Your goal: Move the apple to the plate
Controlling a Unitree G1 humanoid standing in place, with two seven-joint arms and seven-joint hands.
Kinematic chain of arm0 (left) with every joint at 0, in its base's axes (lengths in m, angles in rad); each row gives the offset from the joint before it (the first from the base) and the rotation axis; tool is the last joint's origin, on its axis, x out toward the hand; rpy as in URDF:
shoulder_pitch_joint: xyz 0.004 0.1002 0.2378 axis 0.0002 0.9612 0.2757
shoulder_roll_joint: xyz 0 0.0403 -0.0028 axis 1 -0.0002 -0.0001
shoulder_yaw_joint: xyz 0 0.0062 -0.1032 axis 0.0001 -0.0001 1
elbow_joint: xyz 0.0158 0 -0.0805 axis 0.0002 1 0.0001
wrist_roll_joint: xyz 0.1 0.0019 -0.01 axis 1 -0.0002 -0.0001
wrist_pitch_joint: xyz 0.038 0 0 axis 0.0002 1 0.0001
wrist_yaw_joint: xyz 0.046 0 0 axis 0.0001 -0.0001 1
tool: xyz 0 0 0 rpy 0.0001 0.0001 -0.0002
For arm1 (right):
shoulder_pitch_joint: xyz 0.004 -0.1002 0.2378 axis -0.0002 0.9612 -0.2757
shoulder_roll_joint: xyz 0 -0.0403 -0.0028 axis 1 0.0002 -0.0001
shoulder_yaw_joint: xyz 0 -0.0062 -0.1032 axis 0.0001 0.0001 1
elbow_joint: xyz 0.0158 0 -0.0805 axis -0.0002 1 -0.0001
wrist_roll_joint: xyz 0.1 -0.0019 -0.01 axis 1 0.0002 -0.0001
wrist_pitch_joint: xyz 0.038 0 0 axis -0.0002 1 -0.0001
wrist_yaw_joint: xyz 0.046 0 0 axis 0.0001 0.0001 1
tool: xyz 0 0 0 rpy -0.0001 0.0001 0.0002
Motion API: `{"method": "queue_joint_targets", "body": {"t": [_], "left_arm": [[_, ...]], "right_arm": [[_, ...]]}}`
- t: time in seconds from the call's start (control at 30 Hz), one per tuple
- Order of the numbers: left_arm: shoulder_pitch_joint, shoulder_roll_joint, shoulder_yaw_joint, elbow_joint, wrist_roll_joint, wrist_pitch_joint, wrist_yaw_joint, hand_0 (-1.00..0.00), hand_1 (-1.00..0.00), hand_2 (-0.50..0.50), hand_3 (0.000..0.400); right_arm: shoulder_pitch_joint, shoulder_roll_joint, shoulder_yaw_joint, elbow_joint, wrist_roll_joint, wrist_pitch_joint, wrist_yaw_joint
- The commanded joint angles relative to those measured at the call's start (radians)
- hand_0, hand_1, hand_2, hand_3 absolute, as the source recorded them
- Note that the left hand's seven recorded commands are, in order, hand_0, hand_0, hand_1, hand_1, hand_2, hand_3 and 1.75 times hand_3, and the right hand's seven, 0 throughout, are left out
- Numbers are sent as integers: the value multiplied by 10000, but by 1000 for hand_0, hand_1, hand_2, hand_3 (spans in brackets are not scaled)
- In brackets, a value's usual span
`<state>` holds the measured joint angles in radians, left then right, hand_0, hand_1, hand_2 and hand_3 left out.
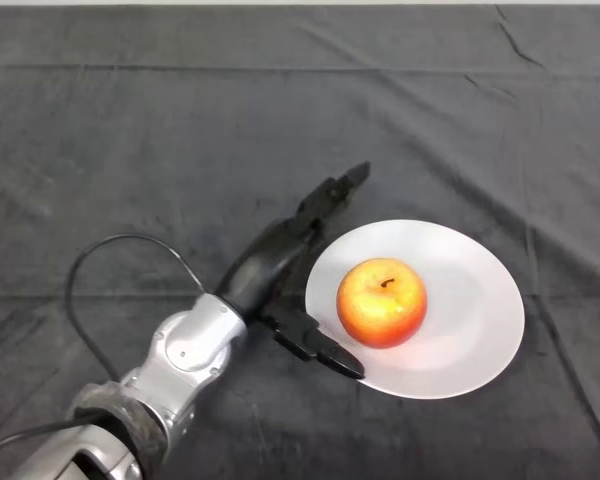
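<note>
I see a staged test bench rather than a home: my table (130, 120) lies under a wrinkled dark cloth (460, 110), bare but for one white plate (470, 320).

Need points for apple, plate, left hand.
apple (382, 302), head view, middle of its red-yellow skin.
plate (470, 300), head view, bare white surface right of the apple.
left hand (270, 262), head view, black palm, fingers straight.

The apple (382, 302) sits left of centre on the white plate (470, 330), blocking that side. The left hand (280, 262) lies spread along the plate's left rim. Bare dark cloth (180, 130) lies open all around.
</note>
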<state>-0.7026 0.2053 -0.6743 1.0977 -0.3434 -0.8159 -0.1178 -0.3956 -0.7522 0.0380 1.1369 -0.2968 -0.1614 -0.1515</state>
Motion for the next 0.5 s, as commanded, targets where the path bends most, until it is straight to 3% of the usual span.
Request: {"method": "queue_joint_targets", "body": {"t": [0.03, 0.5], "left_arm": [[-128, 416, 389, 37, -120, -315, -111, 0, 0, 0, 0], [286, 1324, 2032, 505, -411, -795, -786, 0, 0, 0, 0]], "right_arm": [[401, 518, 152, 304, 16, 38, -52], [393, 518, 155, 320, 15, 29, -55]]}}
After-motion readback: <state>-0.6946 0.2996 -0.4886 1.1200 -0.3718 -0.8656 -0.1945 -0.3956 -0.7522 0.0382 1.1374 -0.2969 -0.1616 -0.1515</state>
